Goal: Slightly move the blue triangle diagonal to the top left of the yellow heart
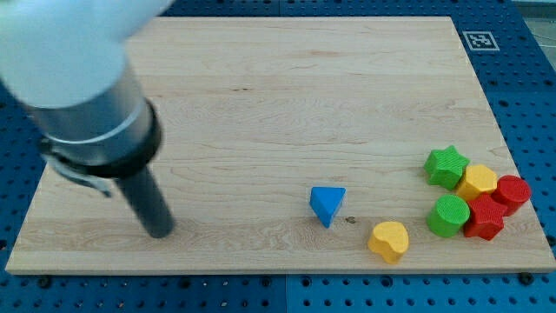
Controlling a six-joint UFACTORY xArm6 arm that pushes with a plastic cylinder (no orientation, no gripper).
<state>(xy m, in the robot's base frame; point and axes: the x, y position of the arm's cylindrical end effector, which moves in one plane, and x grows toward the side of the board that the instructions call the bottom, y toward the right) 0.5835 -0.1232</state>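
Observation:
The blue triangle lies on the wooden board, right of centre near the view's bottom. The yellow heart lies just below and to the right of it, a small gap apart. My tip rests on the board far to the view's left of both blocks, well away from them. The arm's grey body fills the view's upper left corner.
A cluster of blocks sits at the view's right edge: a green star, a yellow hexagon, a red block, a green round block and a red star.

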